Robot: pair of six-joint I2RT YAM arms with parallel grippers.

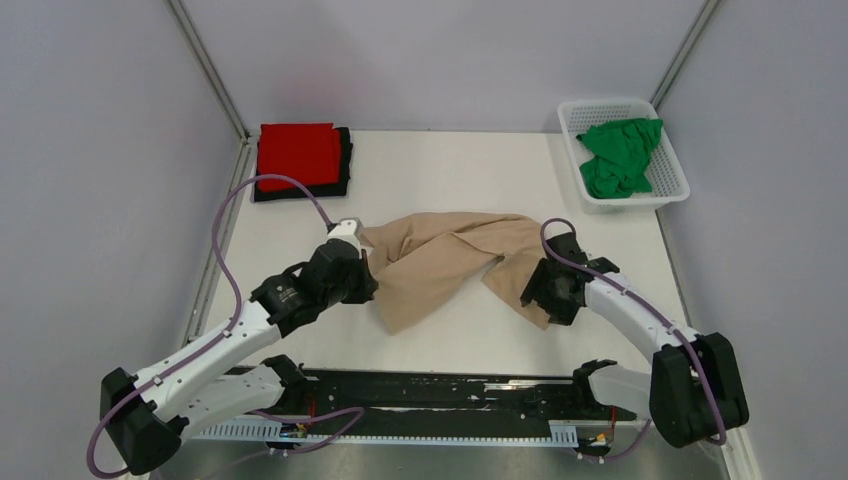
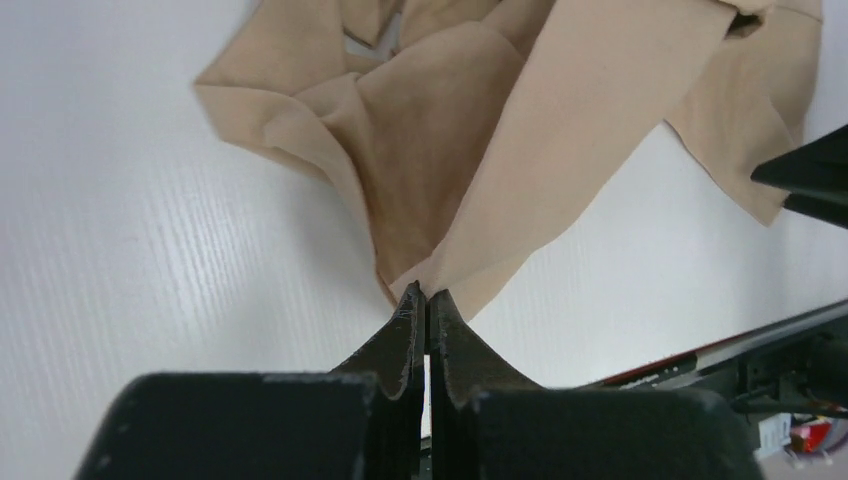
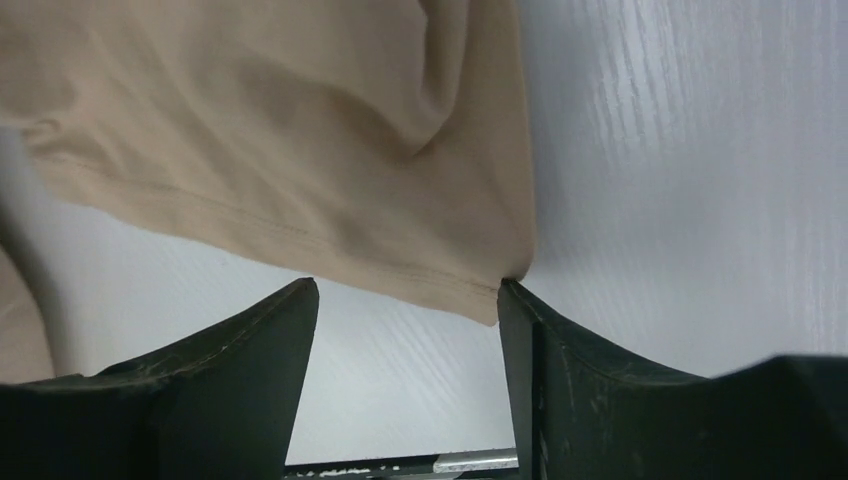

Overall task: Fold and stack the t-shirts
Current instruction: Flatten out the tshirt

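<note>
The beige t-shirt (image 1: 450, 265) lies crumpled and twisted at the middle of the surface (image 1: 440, 170), bunched into ridges rather than spread flat. It looks light, limp and not slippery. It will likely sag and drag wherever it is not supported, so it wants holding at two well-separated points along an edge. The stitched hem (image 3: 300, 235) and its corners look like the best holds, since a pinch in the loose middle would probably only gather more folds. At the shirt's 9 o'clock edge the left end effector (image 2: 426, 295) is clamped tight on a pointed tip of the cloth. At about 4 o'clock the right end effector (image 3: 405, 290) has its jaws apart, straddling a hem corner that touches one finger but is not yet pinched. Farther out, at 10 o'clock, a folded red t-shirt (image 1: 298, 155) sits on a black t-shirt (image 1: 345, 160), well apart from the work. At 2 o'clock a white basket (image 1: 600, 108) holds the wadded green t-shirt (image 1: 620, 155). Nothing lies between the shirt and the stack. The main hindrance is probably the cloth's own tangle, and perhaps the arms crowding each other over it.
</note>
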